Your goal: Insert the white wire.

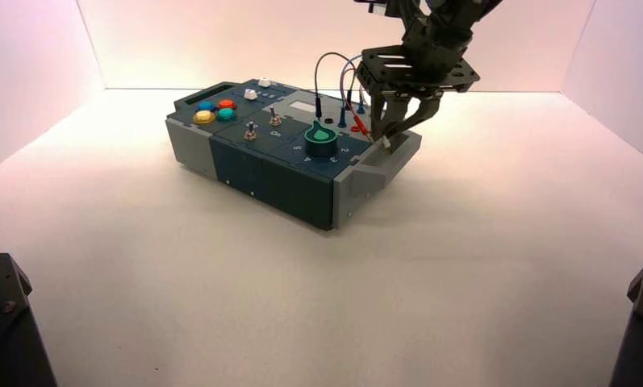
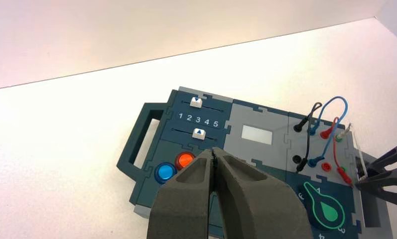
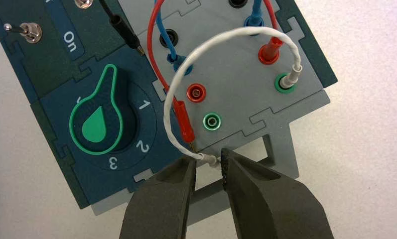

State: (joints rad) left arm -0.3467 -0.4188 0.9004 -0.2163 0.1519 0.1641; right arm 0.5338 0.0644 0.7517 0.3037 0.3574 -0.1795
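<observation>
The white wire [image 3: 186, 63] arches over the grey panel of the box [image 1: 277, 173]. One pale plug [image 3: 290, 77] stands in a green socket. Its other plug [image 3: 209, 160] lies loose at the panel's edge, close to the empty green socket [image 3: 212, 121]. My right gripper [image 3: 208, 167] is open, with its fingertips on either side of that loose plug and a gap showing. In the high view the right gripper [image 1: 386, 137] hangs over the box's right end. My left gripper [image 2: 213, 154] is shut on nothing, away from the box on the side with the round buttons.
A red plug [image 3: 185, 124] and a black plug [image 3: 124, 30] lie loose on the panel near the green knob [image 3: 97, 124]. Red and blue wires cross the sockets. The box's grey handle [image 3: 281, 154] sits under the right fingers. A toggle switch [image 3: 29, 32] stands beyond the knob.
</observation>
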